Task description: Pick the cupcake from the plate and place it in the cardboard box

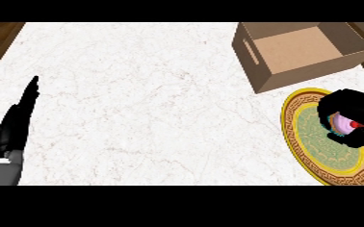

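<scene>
A cupcake (346, 123) with pink frosting and a red top sits on a round plate (307, 139) with a gold patterned rim and green centre, at the right edge of the head view. My right hand (341, 102) is over the plate with its black fingers curled round the cupcake, hiding most of it. The open cardboard box (298, 53) stands just beyond the plate at the upper right, empty inside. My left hand (20, 115) rests open at the left edge, fingers pointing up.
The white marble counter (142, 101) spreads across the view. A dark wooden edge (8, 31) shows at the upper left corner. The box's near wall stands close to the plate's far rim.
</scene>
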Robot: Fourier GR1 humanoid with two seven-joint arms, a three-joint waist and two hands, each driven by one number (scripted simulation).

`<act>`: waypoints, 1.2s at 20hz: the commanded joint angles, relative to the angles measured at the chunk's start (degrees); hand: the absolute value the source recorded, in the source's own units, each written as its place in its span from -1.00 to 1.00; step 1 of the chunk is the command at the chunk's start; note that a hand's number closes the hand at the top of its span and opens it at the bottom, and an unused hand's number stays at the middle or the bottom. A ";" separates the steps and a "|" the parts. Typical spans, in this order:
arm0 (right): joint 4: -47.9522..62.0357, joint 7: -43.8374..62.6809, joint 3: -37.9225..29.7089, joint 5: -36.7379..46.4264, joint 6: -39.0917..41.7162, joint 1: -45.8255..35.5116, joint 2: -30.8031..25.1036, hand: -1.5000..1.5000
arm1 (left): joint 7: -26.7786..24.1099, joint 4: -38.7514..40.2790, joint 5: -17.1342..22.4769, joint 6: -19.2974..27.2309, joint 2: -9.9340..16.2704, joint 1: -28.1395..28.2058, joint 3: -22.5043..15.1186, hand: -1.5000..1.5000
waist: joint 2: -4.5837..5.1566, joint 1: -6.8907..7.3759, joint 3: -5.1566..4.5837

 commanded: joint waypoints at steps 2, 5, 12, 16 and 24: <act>13.00 17.62 -12.84 -8.01 -1.08 2.60 -3.28 1.00 | 0.63 -0.10 0.72 0.65 0.29 1.00 1.48 0.00 | -0.01 -2.81 0.13; 18.56 28.14 -19.14 -11.38 -3.63 1.57 -5.52 1.00 | -0.48 0.23 0.46 0.24 0.89 1.43 1.63 0.00 | 0.03 -1.98 -0.04; 11.28 40.90 -23.34 -11.34 -16.48 2.46 -7.06 1.00 | -1.00 -0.37 0.19 -0.74 -0.49 2.06 0.82 0.00 | -0.54 -1.17 -0.16; 5.10 36.55 -26.72 -12.59 -20.52 1.38 -10.62 1.00 | -0.29 -2.14 -0.29 -0.41 -0.33 2.83 1.05 0.00 | -0.58 -0.66 -0.08; -11.55 46.51 -25.35 -14.00 -12.66 -0.51 -6.28 1.00 | 3.07 -1.04 -1.67 -1.72 -0.52 -2.13 1.68 0.00 | -0.17 0.04 -0.08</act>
